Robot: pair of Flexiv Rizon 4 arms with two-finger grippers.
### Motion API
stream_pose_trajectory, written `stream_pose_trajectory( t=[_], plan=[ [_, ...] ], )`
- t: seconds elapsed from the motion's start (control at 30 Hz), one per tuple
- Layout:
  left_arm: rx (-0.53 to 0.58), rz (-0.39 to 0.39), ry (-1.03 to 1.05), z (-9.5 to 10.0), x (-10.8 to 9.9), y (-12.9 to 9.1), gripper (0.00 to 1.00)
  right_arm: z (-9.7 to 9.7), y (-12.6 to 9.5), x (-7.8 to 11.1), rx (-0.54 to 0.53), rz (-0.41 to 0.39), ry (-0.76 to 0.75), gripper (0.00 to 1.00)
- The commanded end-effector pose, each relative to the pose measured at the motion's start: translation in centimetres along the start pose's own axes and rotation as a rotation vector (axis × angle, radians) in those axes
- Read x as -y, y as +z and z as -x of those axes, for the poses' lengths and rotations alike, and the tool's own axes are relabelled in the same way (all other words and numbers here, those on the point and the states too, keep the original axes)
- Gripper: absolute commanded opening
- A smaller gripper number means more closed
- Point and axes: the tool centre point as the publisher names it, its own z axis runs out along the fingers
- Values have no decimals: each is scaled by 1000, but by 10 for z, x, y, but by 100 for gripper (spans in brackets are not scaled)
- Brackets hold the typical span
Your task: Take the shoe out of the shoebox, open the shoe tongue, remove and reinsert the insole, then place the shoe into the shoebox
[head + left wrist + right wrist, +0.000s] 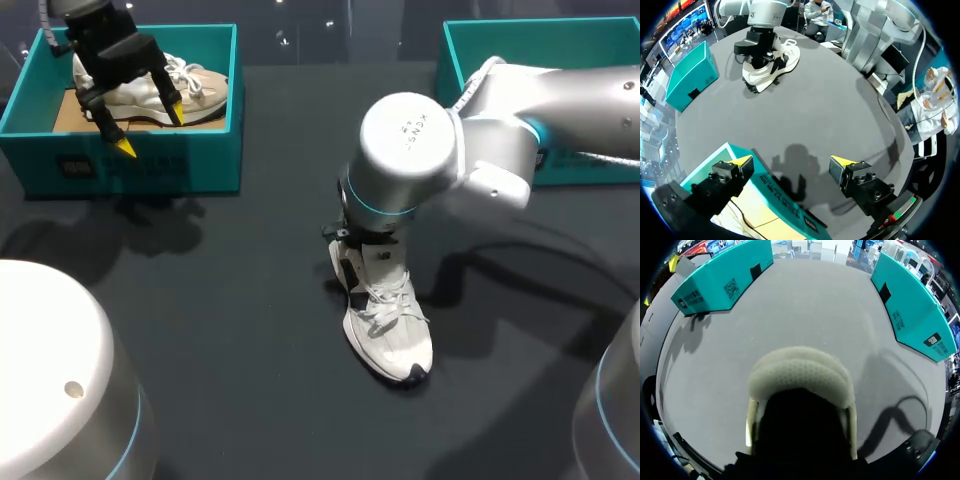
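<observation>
The white lace-up shoe (388,330) has its heel and opening hidden under the right arm's grey wrist (405,150) and the black right gripper (362,262), whose grip cannot be told. Well beyond that shoe to the right, a teal cardboard shoebox (520,45) is cut off by the edge and partly covered by the arm. Far left of the shoe, the left gripper (150,130) covers part of a beige-white sneaker (205,90).

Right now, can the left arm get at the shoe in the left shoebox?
Probably yes: the left pincer hangs open above the lidless shoebox, and the shoe lies uncovered inside, nothing over it.
</observation>
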Motion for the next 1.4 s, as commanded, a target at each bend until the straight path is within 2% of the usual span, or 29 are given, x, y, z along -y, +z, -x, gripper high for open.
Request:
stream_pose_trajectory(
  t=[0.03,0.2,0.37,0.43,0.5,0.77,0.97,1.17,1.4],
  plan=[
    [-2,2,0,0,0,-1,100,9,49,54,22,-69,8,0],
    [-2,2,0,0,0,-1,100,12,47,73,44,-123,14,0],
    [-2,2,0,0,0,-1,100,11,46,82,51,-155,0,0],
    [-2,2,0,0,0,-1,100,10,44,85,46,-160,-2,0],
    [-2,2,0,0,0,-1,100,11,34,84,28,-129,4,0],
    [-2,2,0,0,0,-1,100,17,-17,55,16,63,-3,0],
    [-2,2,0,0,0,-1,100,14,-43,34,-9,151,-8,0],
    [-2,2,0,0,0,-1,100,7,-52,17,-17,159,-35,0],
    [-2,2,0,0,0,-1,100,-5,-44,0,-34,207,-73,0]
  ],
)
